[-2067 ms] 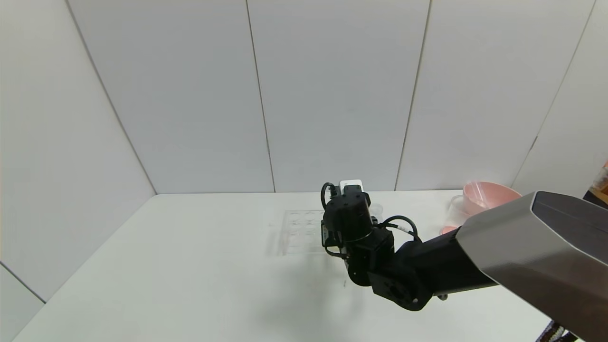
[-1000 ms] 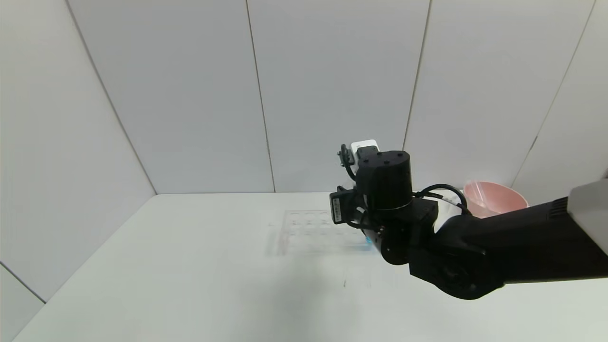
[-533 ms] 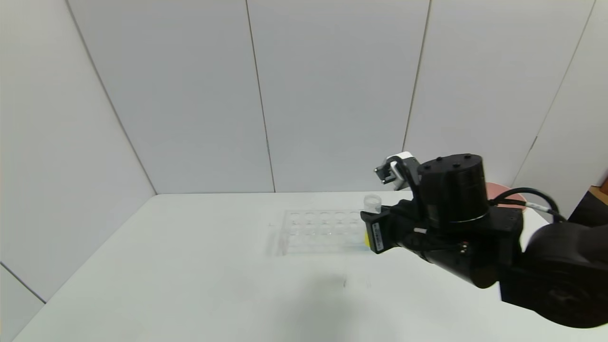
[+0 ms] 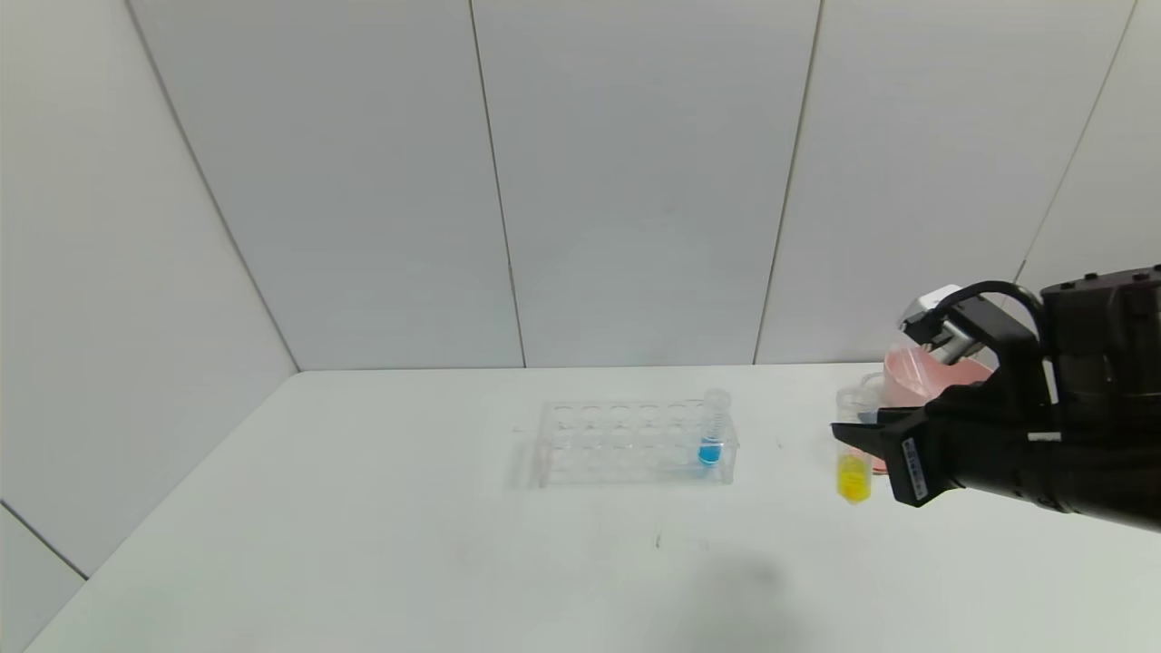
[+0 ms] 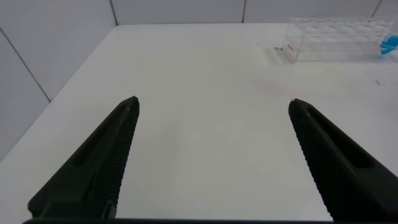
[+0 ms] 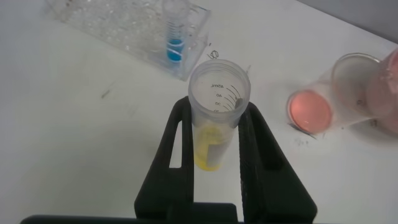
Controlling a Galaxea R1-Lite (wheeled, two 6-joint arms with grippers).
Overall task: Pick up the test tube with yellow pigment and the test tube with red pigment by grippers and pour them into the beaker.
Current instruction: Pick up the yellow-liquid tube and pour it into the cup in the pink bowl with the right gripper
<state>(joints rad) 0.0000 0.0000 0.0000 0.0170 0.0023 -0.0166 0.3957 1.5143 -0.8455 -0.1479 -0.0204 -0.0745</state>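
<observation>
My right gripper [image 4: 858, 437] [image 6: 219, 109] is shut on the test tube with yellow pigment [image 4: 853, 475] [image 6: 209, 148]. It holds the tube upright, a little above the table, right of the rack. The wrist view shows one black finger on each side of the tube, just below its rim. The beaker [image 6: 349, 88] stands just beyond the tube, next to the pink bowl, with pink-red liquid in its bottom. In the head view the tube and gripper largely cover it. The test tube with red pigment is out of view. My left gripper [image 5: 212, 104] hangs open over bare table, holding nothing.
A clear rack [image 4: 626, 443] [image 6: 118, 25] [image 5: 336, 38] stands mid-table with a blue-tipped tube [image 4: 711, 437] [image 6: 176, 42] in its right end. A pink bowl [image 4: 916, 372] [image 6: 388, 87] sits at the back right. White wall panels close the back and left.
My right arm has swung from over the rack to the right, carrying the yellow tube toward the beaker and bowl. The rack and blue tube are now uncovered.
</observation>
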